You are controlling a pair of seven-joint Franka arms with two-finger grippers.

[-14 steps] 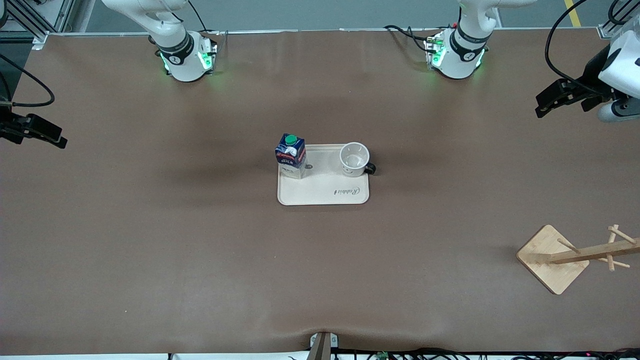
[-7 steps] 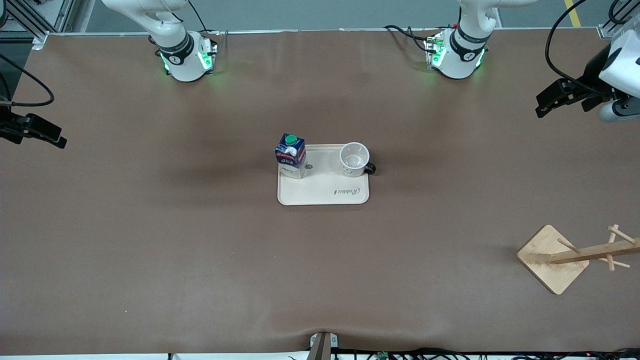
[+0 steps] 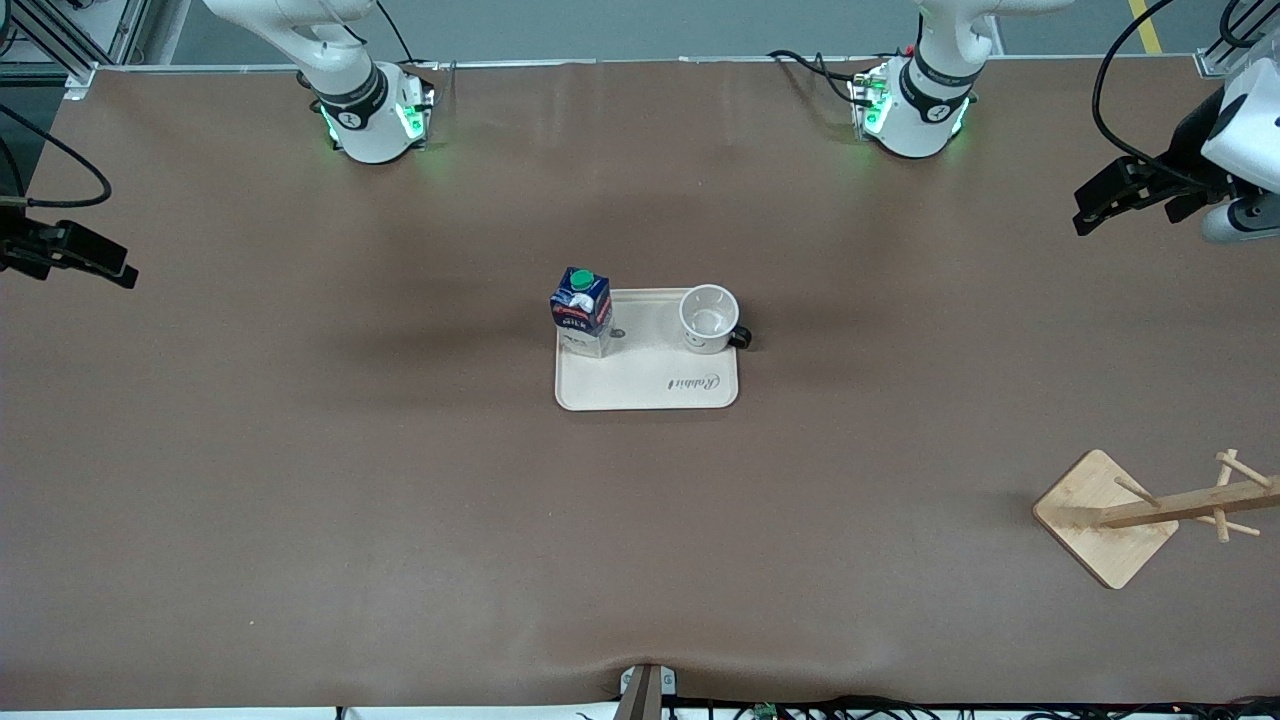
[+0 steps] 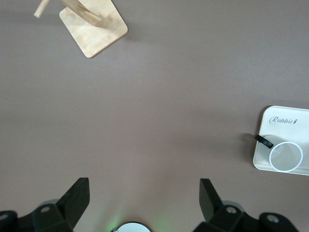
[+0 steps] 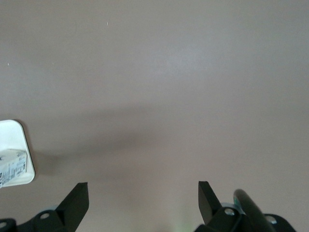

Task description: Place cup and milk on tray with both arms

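The cream tray (image 3: 650,385) lies mid-table. The dark blue milk (image 3: 581,310) with a green cap stands upright on the tray's corner toward the right arm's end. The white cup (image 3: 709,320) stands upright on the corner toward the left arm's end, its black handle over the rim. My left gripper (image 3: 1085,210) is open and empty over the left arm's end of the table. My right gripper (image 3: 115,275) is open and empty over the right arm's end. The left wrist view shows its gripper (image 4: 143,186), the tray (image 4: 294,133) and the cup (image 4: 286,157). The right wrist view shows its gripper (image 5: 143,188), a tray corner (image 5: 12,133) and the milk's pale side (image 5: 12,169).
A wooden mug rack with a square base (image 3: 1100,520) lies at the left arm's end, nearer to the front camera; it also shows in the left wrist view (image 4: 94,29). The arm bases (image 3: 375,115) (image 3: 915,110) glow green along the top edge.
Both grippers have shifted only slightly, the right one a little toward the bases' edge of the table. The milk, cup and tray have not moved.
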